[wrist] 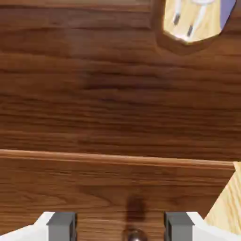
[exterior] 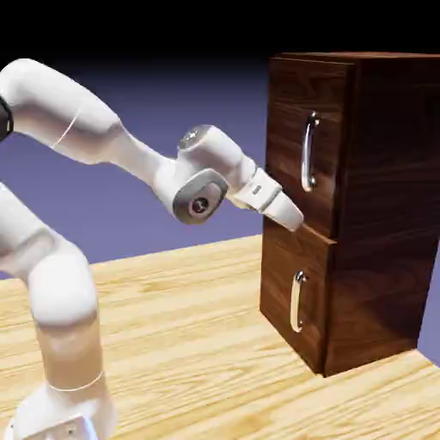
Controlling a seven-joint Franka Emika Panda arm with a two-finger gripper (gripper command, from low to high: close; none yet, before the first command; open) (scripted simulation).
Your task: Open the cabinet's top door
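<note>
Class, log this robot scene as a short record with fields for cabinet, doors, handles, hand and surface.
Cabinet: dark wood, upright
Top door: looks closed
Lower door: looks closed, shorter
Handles: silver, upright, one on each door
Hand: open, gripping nothing
Surface: pale wood
</note>
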